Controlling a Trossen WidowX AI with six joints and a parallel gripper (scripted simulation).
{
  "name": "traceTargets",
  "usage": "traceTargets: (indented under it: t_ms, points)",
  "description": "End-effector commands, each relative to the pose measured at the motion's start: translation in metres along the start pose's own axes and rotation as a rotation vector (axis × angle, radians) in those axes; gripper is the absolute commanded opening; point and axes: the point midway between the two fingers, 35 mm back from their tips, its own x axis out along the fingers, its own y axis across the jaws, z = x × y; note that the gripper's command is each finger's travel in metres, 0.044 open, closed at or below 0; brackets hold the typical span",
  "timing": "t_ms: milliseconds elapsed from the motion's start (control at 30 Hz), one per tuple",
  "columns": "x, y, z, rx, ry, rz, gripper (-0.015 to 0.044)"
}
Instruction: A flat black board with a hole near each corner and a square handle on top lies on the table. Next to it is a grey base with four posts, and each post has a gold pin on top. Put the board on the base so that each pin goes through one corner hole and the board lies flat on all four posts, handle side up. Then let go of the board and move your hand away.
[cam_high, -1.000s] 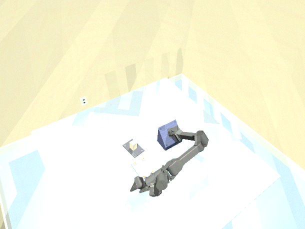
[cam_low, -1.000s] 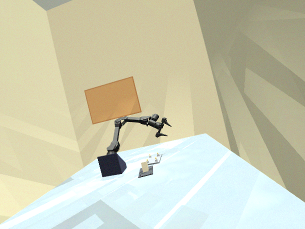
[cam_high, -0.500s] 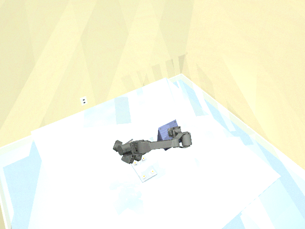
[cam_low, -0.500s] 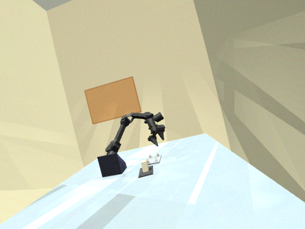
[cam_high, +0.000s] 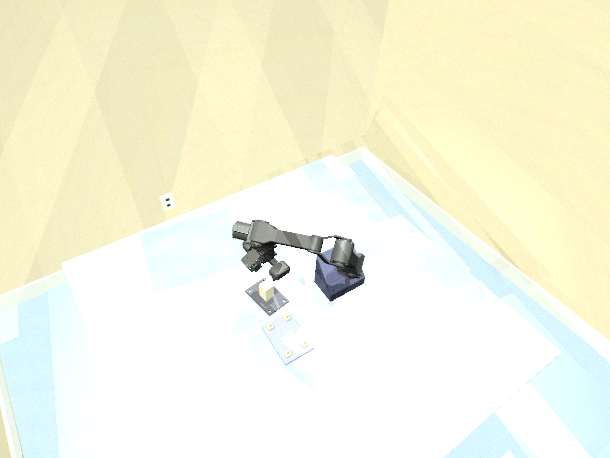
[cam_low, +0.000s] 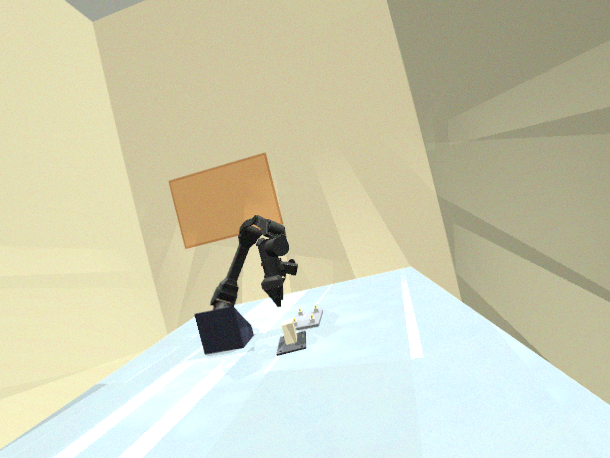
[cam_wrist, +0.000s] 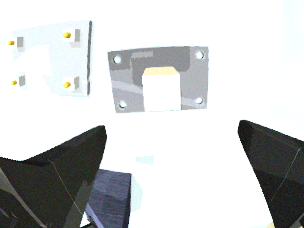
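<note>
As the gripper (cam_high: 265, 269) (cam_low: 279, 303) (cam_wrist: 174, 129) hung above the table (cam_high: 380, 360) (cam_low: 360, 400), its 2 fingers stood wide open, with nothing between them. The black board (cam_high: 276, 302) (cam_low: 295, 347) (cam_wrist: 192, 80) lay flat on the table, apart from the gripper, with its pale, square handle (cam_high: 266, 291) (cam_low: 289, 333) (cam_wrist: 161, 90) uppermost. In the wrist view, 4 corner holes were visible, and the board appeared beyond the fingertips, within the span between the 2 fingers.

The grey base (cam_high: 277, 341) (cam_low: 307, 324) (cam_wrist: 55, 57) lay just beside the board, separated from it by a narrow strip of table. Its 4 posts (cam_wrist: 76, 84) stood upright, 1 near each corner, and each bore a gold pin (cam_high: 287, 317) (cam_low: 316, 307) (cam_wrist: 67, 85). All 4 pins were exposed; the board was off the base.

The black arm (cam_high: 295, 241) (cam_low: 239, 262) rose from a dark blue mount (cam_high: 332, 290) (cam_low: 222, 332) (cam_wrist: 112, 197), which stood on the table near the board. From there the arm bent over at its upper joints, and the fingers pointed downward. On the wall behind, the exterior view showed 1 orange panel (cam_low: 220, 200), and the top view showed 1 white outlet (cam_high: 167, 201).
</note>
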Motion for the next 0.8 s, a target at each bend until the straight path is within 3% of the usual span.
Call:
traceTargets:
  t_ms: [0,100,767]
  points:
    - [0.010,0.005,0.002,-0.005,0.002,0.020,0.0440]
    - [0.035,0.006,0.001,-0.006,0.001,0.021,0.0440]
    - [0.068,0.006,0.004,-0.006,0.001,0.021,0.0440]
